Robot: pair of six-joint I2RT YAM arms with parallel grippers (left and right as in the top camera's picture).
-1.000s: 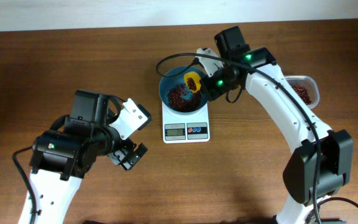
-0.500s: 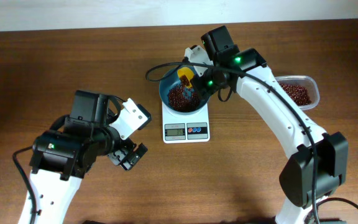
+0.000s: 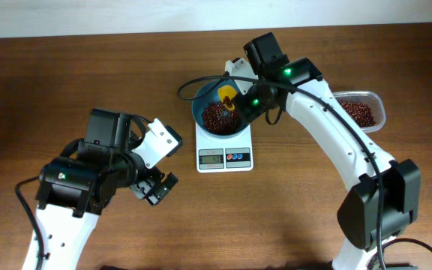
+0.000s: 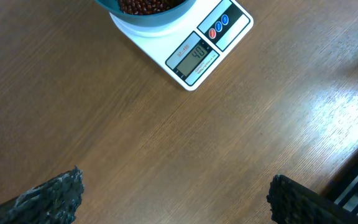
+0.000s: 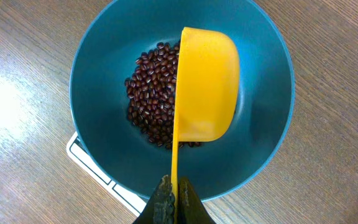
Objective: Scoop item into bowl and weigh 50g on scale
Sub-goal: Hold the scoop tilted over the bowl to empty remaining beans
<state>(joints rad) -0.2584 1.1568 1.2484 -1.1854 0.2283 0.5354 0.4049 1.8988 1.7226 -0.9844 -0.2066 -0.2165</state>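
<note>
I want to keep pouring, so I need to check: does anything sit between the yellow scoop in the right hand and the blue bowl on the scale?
Nothing visible does. The yellow scoop, gripped by its handle in the right hand, is tipped on its side directly over the open bowl. Only the beans already in the bowl lie beneath it.

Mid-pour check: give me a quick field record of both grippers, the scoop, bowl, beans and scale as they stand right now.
left gripper: open, empty, over bare table to the left of the scale
right gripper: shut on the yellow scoop's handle
scoop: tipped on its side above the bowl; contents not visible
bowl: teal, sitting on the scale
beans: a pile on the bowl's floor, partly under the scoop
scale: display lit, reading 40
tub: beside the right arm, holding more beans
</note>
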